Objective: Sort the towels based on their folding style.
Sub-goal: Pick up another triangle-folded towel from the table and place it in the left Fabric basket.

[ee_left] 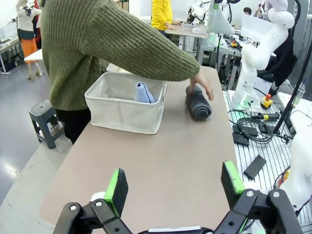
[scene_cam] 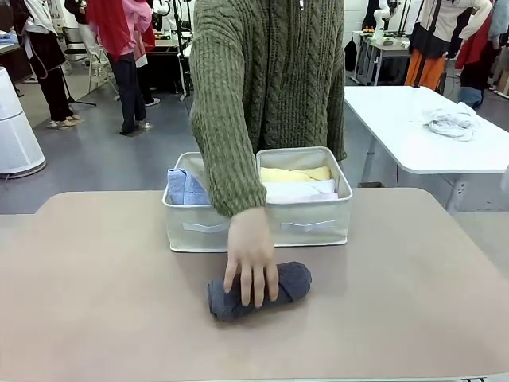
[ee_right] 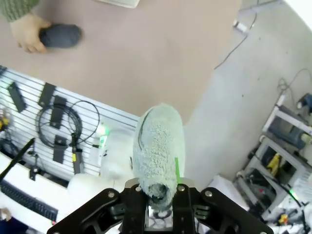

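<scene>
1 dark grey towel [scene_cam: 293, 280], rolled into a cylinder, lies on the desk [scene_cam: 413, 318] just in front of 2 cream boxes, with the person's hand [scene_cam: 253, 256] resting on top of it. The left box [scene_cam: 195, 232] holds a blue towel [scene_cam: 184, 188]. The right box [scene_cam: 316, 229] holds a yellow towel [scene_cam: 296, 173] with paler towels [scene_cam: 301, 191] beside it.

The right gripper [ee_right: 158, 191] has its jaws clamped on 1 end of a pale grey-green towel [ee_right: 158, 141]. The towel sticks straight out from the jaws, held off to the side of the desk and well apart from the boxes. The left gripper [ee_left: 174, 183] hovers over the near end of the desk, jaws spread wide with nothing between them.

These terry towels look light, soft and springy, so weight should be no trouble and the nap should give the green pads plenty of friction. The likely risk is shape: a squeeze near a loose edge could let a roll or cone unwind, and the fold is what the sorting depends on.

The grey roll would probably be best taken across its middle, jaws straddling the short axis so every layer is pinched together. That can only happen once the hand is clear. The grey-green towel holds its form out past the jaws, which suggests a firm enough bundle, though a grip at 1 end may let it droop or swing.
</scene>
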Robot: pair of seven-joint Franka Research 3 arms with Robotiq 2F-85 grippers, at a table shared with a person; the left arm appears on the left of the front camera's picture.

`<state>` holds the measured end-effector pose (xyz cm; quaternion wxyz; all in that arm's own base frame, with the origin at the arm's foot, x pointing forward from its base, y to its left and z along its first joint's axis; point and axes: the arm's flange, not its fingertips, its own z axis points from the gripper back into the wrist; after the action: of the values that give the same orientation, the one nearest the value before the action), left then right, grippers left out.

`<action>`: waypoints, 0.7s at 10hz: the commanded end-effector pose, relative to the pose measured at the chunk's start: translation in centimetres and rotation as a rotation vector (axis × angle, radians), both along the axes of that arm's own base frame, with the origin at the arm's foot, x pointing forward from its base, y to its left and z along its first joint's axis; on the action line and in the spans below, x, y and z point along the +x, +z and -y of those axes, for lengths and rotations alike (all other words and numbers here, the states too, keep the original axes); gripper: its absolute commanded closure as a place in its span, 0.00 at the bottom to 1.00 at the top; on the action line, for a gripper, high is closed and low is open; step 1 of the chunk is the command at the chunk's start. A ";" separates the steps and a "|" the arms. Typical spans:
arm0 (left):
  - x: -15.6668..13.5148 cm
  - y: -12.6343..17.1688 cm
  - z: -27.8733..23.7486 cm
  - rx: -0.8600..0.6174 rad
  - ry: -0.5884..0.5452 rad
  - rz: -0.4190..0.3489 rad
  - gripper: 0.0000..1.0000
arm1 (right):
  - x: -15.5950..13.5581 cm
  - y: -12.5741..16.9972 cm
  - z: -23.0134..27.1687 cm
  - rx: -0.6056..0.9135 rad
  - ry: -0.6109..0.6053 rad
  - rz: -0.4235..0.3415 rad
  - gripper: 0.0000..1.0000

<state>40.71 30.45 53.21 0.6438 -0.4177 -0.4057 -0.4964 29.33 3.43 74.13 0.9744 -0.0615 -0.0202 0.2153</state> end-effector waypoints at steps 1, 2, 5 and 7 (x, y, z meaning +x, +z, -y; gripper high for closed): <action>-0.2 0.2 0.1 -0.010 0.006 0.011 0.00 | 1.2 -0.9 -0.8 -0.002 0.026 0.004 0.82; -0.2 0.2 0.1 -0.010 0.006 0.011 0.00 | 1.1 -0.8 -0.6 0.006 0.015 0.012 0.82; -0.2 0.2 0.1 -0.010 0.006 0.011 0.00 | 0.7 -0.8 0.0 0.009 0.015 0.009 0.82; -0.2 0.2 0.1 -0.010 0.006 0.011 0.00 | 1.3 -1.2 0.2 0.037 0.025 0.013 0.82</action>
<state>40.72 30.44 53.21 0.6438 -0.4177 -0.4056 -0.4965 30.34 3.45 73.48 0.9735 -0.0576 -0.0243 0.2199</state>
